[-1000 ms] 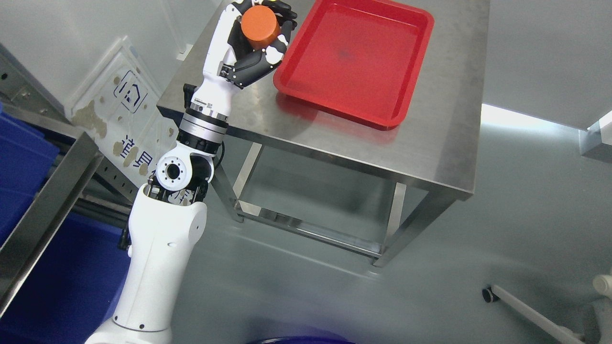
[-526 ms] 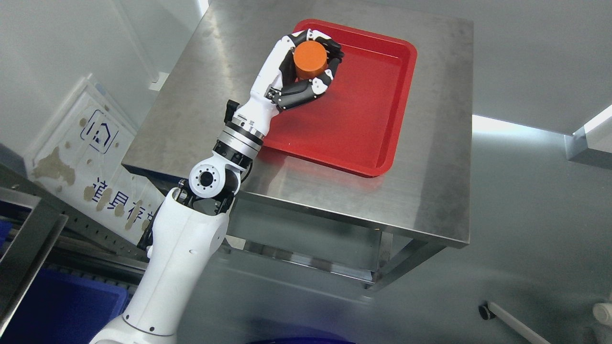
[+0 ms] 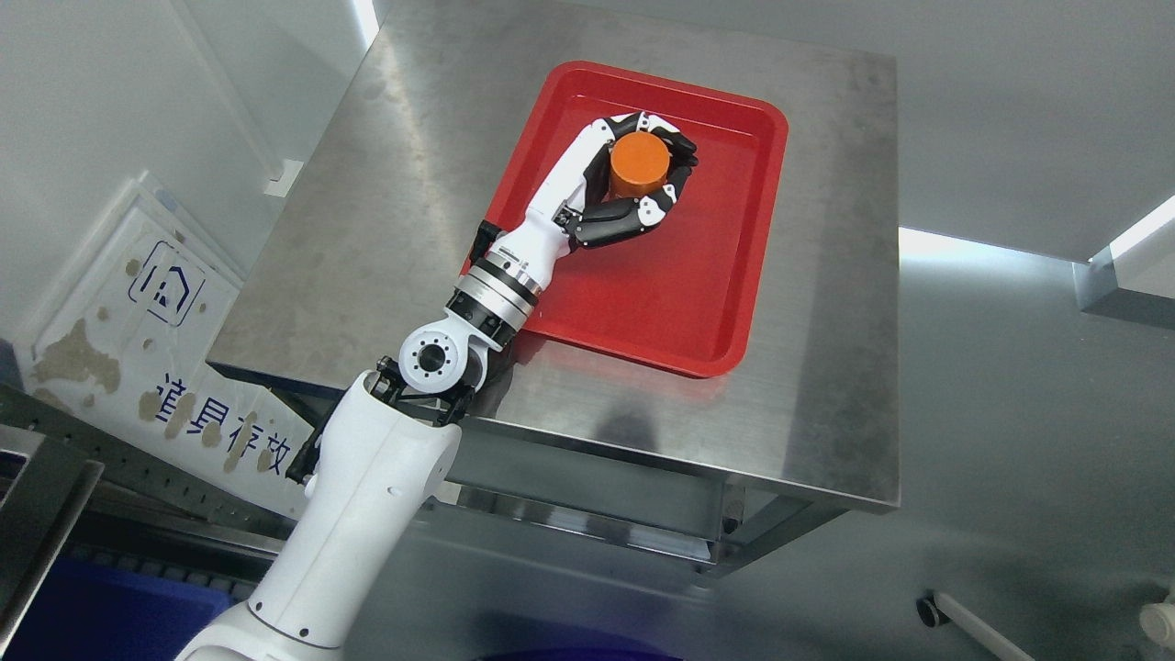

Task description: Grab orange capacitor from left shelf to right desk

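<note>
You see the left hand (image 3: 624, 197) with its fingers (image 3: 617, 225) wrapped around the orange capacitor (image 3: 640, 164), grasping it over the far half of the red tray (image 3: 707, 303). The tray lies on the steel desk (image 3: 367, 229). Left of the desk, a white sign (image 3: 138, 321) leans by the wall.

a steel table (image 3: 386, 211) with a brushed top stands on a grey, glossy floor (image 3: 1010, 441), seen from above. pale walls (image 3: 110, 101) rise at the left. a white sign (image 3: 138, 340) with blue markings, worn and stained, leans against the wall. bright light strips (image 3: 973, 243) reflect on the floor at the right. a blue bin (image 3: 92, 615) and a metal rail (image 3: 37, 514) sit at lower left.
</note>
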`<state>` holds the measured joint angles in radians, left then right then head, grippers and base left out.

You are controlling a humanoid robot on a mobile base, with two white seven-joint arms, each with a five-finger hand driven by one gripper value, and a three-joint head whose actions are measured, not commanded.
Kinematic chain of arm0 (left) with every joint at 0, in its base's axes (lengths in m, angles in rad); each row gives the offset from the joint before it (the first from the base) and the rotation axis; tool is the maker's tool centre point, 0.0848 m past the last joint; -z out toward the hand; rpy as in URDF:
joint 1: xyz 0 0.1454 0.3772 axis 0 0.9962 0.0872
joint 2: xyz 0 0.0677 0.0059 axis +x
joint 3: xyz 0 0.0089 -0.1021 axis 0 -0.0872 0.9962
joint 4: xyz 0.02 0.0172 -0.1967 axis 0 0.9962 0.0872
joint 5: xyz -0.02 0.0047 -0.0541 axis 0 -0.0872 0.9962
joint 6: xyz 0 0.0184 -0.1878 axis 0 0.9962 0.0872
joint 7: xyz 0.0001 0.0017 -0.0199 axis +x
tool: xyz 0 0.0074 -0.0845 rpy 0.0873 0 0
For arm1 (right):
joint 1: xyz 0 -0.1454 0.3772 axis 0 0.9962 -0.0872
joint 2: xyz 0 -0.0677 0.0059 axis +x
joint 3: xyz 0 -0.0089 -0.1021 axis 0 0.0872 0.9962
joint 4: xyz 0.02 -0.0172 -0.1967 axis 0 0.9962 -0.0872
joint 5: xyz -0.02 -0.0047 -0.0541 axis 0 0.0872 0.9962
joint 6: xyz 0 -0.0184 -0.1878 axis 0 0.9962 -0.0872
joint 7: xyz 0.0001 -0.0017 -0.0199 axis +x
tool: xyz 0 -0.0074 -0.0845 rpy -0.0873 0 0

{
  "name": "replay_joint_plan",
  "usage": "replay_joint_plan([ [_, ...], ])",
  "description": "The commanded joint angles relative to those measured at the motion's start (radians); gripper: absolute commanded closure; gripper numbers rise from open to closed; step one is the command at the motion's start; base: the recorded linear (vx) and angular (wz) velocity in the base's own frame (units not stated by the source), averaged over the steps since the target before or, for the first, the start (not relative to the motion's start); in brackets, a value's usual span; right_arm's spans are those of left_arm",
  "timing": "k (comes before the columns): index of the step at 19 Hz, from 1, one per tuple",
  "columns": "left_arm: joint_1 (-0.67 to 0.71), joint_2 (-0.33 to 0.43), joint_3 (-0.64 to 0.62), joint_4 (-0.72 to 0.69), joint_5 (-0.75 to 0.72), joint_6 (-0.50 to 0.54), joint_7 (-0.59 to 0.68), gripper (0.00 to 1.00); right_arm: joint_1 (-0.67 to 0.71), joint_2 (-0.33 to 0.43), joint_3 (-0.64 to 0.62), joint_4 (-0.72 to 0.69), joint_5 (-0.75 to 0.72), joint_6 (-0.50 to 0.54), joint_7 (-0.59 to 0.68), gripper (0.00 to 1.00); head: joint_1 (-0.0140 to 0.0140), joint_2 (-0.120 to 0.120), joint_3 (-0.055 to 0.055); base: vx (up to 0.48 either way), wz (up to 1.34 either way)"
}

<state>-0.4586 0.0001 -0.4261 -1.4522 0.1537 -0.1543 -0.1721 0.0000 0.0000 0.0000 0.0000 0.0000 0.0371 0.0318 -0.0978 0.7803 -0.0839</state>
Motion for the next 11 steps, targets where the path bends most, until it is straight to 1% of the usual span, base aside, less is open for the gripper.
replay_joint_plan([
  [1, -0.023, 0.017, 0.010, 0.050, -0.006, -0.001, 0.002, 0.50, 0.014, -0.017, -0.011, -0.034, 0.000, 0.000, 0.000, 0.00, 0.0000, 0.000, 0.000, 0.017, -0.03],
  [4, -0.040, 0.017, 0.030, 0.043, -0.006, -0.002, 0.002, 0.30, 0.014, -0.017, -0.011, -0.034, 0.000, 0.000, 0.000, 0.00, 0.0000, 0.000, 0.000, 0.006, -0.01],
  [7, -0.054, 0.017, 0.041, 0.009, -0.006, -0.007, 0.002, 0.15, 0.014, -0.017, -0.011, -0.034, 0.000, 0.000, 0.000, 0.00, 0.0000, 0.000, 0.000, -0.013, 0.01],
  [9, -0.069, 0.017, 0.065, -0.039, -0.006, -0.007, 0.002, 0.03, 0.014, -0.017, -0.011, -0.034, 0.000, 0.000, 0.000, 0.00, 0.0000, 0.000, 0.000, 0.000, 0.00],
  [10, -0.075, 0.017, 0.094, -0.059, -0.006, -0.008, 0.002, 0.01, 0.014, -0.017, -0.011, -0.034, 0.000, 0.000, 0.000, 0.00, 0.0000, 0.000, 0.000, 0.000, 0.00],
  [11, -0.078, 0.017, 0.131, -0.080, -0.006, -0.008, 0.003, 0.01, 0.014, -0.017, -0.011, -0.034, 0.000, 0.000, 0.000, 0.00, 0.0000, 0.000, 0.000, 0.000, 0.00],
])
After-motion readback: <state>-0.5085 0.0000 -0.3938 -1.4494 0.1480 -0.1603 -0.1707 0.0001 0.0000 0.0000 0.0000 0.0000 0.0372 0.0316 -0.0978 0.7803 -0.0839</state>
